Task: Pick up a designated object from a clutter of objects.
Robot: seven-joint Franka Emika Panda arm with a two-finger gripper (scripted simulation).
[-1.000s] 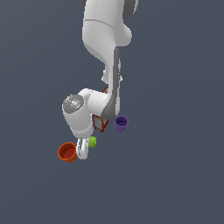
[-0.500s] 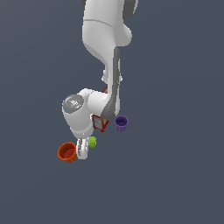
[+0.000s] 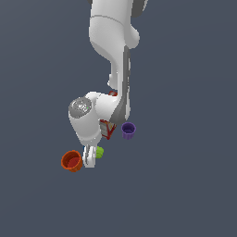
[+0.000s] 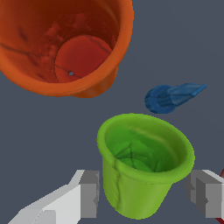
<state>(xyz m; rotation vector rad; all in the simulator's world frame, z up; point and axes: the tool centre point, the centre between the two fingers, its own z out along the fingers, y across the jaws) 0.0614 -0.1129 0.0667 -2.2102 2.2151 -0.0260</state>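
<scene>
Everywhere around the things lies one flat, plain slate-grey surface (image 3: pixel 185 185) with no seam, edge or corner in view, so nothing can be placed by its borders; no wall or other part of a room shows in either view.

Largest on it is the white Panda arm (image 3: pixel 113 41), which comes down from the top of the exterior view and bends over the clutter, hiding much of it. Partly hidden behind the arm's wrist is the red printed carton box (image 3: pixel 108 129), of which only a corner shows. The orange-red cup (image 3: pixel 71 161) stands upright and open-mouthed at the exterior view's left of the claw, close beside it; the wrist view looks down into its dark interior. The purple cup (image 3: pixel 128 130) stands apart, toward the exterior view's right of the box.

The lime-green cup (image 4: pixel 142 164) stands upright between the two fingers of the claw (image 4: pixel 146 197), near the orange-red cup but not touching it. The claw is spread wide: one grey fingertip (image 4: pixel 89 199) sits just beside the cup's wall and the other is just under its rim.

Smallest is the tiny blue piece (image 4: pixel 170 97), lying on its side just beyond the green cup's rim.
</scene>
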